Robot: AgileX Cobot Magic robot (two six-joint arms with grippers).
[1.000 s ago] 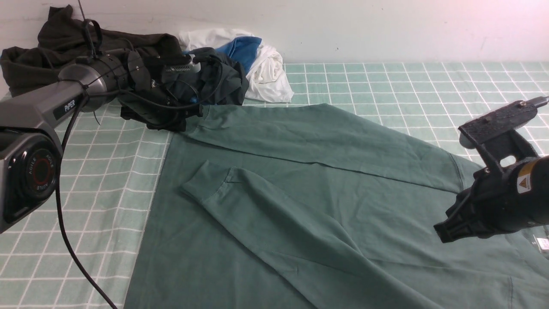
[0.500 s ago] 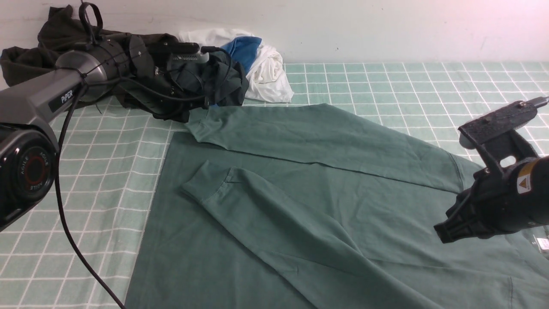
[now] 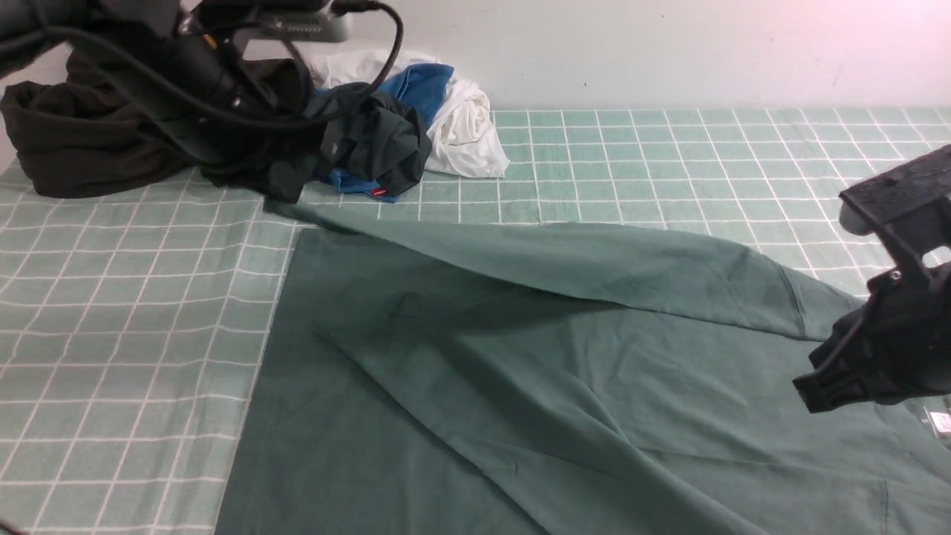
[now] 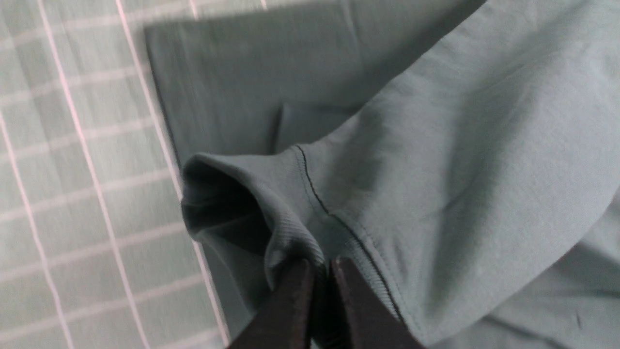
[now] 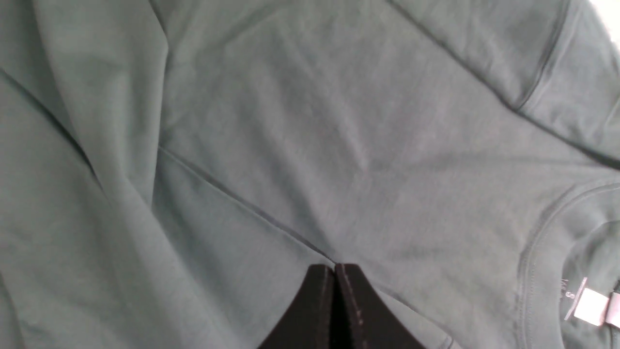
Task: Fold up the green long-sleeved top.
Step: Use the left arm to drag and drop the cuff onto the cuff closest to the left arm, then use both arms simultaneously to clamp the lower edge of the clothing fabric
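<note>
At far left, on a raised arm, the left fingers [image 4: 290, 305] pinch the cuff [image 4: 286, 237] of the green long-sleeved top [image 3: 520, 386], its sleeve [image 3: 594, 260] pulled taut. The top lies across the table [image 3: 111, 312], long axis left-right, collar rightward. The right fingers [image 5: 315, 310] hover above its chest, pressed together, empty.

I stand at a lab-style folding bench [image 3: 111, 312], checked cloth cover [image 3: 669, 148], white wall [image 3: 669, 44] behind, green long-sleeved top [image 3: 520, 371] laid out, clothes [image 3: 453, 134] heaped at its far left corner.
</note>
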